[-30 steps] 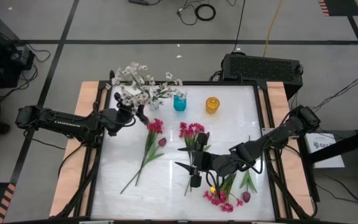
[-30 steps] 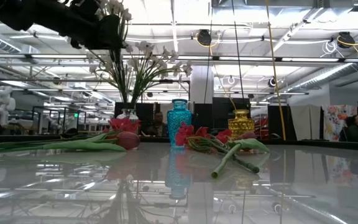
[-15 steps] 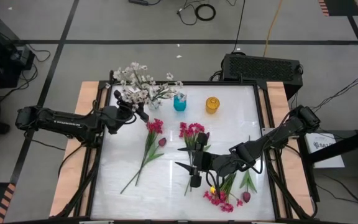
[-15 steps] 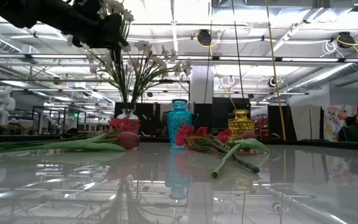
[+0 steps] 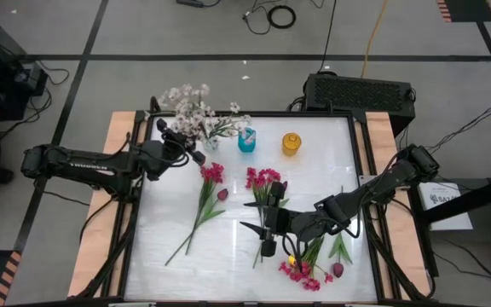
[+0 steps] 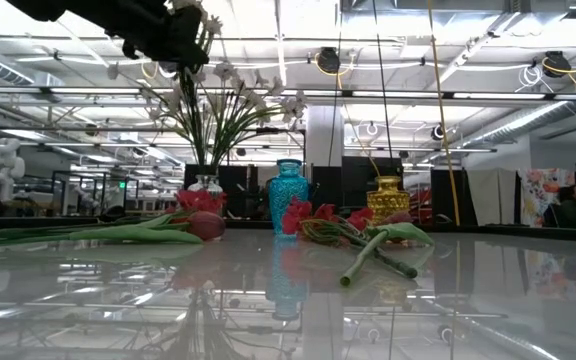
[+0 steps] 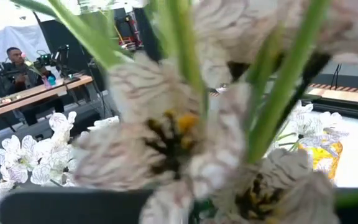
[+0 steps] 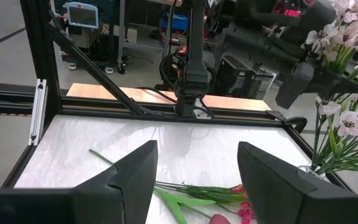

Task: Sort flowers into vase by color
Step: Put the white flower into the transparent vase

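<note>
White blossom sprigs (image 5: 196, 118) stand in a clear vase (image 6: 206, 184) at the table's far left, with a blue vase (image 5: 246, 141) and a yellow vase (image 5: 291, 143) beside it. My left gripper (image 5: 180, 141) is high beside the bouquet, shut on one white sprig (image 7: 166, 130). Magenta clusters (image 5: 212, 173) (image 5: 262, 178) (image 5: 301, 272) and maroon tulips (image 5: 222, 194) (image 5: 337, 269) lie flat on the table. My right gripper (image 5: 265, 234) hovers open over the middle stems (image 8: 191, 190). My left gripper holds a white sprig by its green stem (image 8: 319, 102), below the blossoms. It comes level from the table's left. The blossoms stand above the fingers and the stem hangs down toward the clear vase (image 8: 311, 169). Blossoms close to the wrist camera hide the fingers themselves.
The three vases stand in a row along the far edge. Bare white table (image 5: 169, 222) lies near the left side. A black box (image 5: 358, 92) sits beyond the far edge. People (image 6: 571, 205) are in the room behind.
My left gripper has risen and shifted toward the far edge with the white sprig. The blossoms near it have moved up with it and in toward the bouquet. The sprigs in the clear vase and my right arm have stayed put.
</note>
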Robot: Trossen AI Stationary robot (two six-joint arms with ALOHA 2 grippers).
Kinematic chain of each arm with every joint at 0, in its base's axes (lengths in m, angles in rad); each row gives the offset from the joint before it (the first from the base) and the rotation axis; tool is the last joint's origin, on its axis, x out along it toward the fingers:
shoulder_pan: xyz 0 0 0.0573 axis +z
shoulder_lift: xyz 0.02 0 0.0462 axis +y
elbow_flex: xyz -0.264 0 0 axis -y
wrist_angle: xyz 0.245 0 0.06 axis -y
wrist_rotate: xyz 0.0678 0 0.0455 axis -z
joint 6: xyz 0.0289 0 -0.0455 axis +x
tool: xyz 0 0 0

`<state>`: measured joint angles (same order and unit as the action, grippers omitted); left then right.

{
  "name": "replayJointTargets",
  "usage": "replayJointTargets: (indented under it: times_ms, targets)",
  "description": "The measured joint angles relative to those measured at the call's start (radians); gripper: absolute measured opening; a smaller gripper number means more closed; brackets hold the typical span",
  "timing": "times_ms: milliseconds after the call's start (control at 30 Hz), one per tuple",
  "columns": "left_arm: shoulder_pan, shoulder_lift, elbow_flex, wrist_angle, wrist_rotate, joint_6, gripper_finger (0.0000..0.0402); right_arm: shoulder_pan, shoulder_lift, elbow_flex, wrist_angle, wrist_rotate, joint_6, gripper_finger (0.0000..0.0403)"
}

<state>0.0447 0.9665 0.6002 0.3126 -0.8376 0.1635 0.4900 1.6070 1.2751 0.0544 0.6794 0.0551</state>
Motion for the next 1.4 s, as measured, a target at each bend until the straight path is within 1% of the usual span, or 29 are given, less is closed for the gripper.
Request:
replayJointTargets:
  times_ms: [133,233,367,500,800,1133,1233,1333,1400]
  targets:
    - [0.000,0.000,0.000,0.002,0.000,0.000,0.0018,0.000,0.000,0.000,0.000,0.000,0.000,0.0215]
    - [0.007,0.000,0.000,0.019,0.000,0.000,0.0008,0.000,0.000,0.000,0.000,0.000,0.000,0.0215]
    - [0.023,0.000,0.031,0.001,0.002,0.000,0.0019,0.000,0.000,0.000,0.000,0.000,0.000,0.0215]
    - [0.039,0.000,0.077,-0.062,0.060,-0.004,0.0022,0.000,0.000,0.000,0.001,0.000,0.000,0.0215]
    - [0.083,0.014,0.079,-0.160,0.080,-0.079,0.0021,-0.002,0.000,0.000,0.001,0.000,-0.004,0.0215]
    - [0.097,0.062,0.079,-0.154,0.102,-0.081,0.0021,-0.002,0.000,0.000,0.001,0.000,-0.004,0.0215]
    - [0.102,0.075,0.079,-0.155,0.103,-0.101,0.0023,-0.002,0.000,0.000,0.002,0.000,-0.004,0.0215]
    - [0.105,0.075,0.079,-0.155,0.103,-0.104,0.0035,-0.002,0.000,0.000,0.001,0.000,-0.003,0.0215]
    - [0.105,0.075,0.079,-0.163,0.103,-0.104,0.0050,-0.002,0.000,0.000,0.001,0.000,-0.003,0.0215]
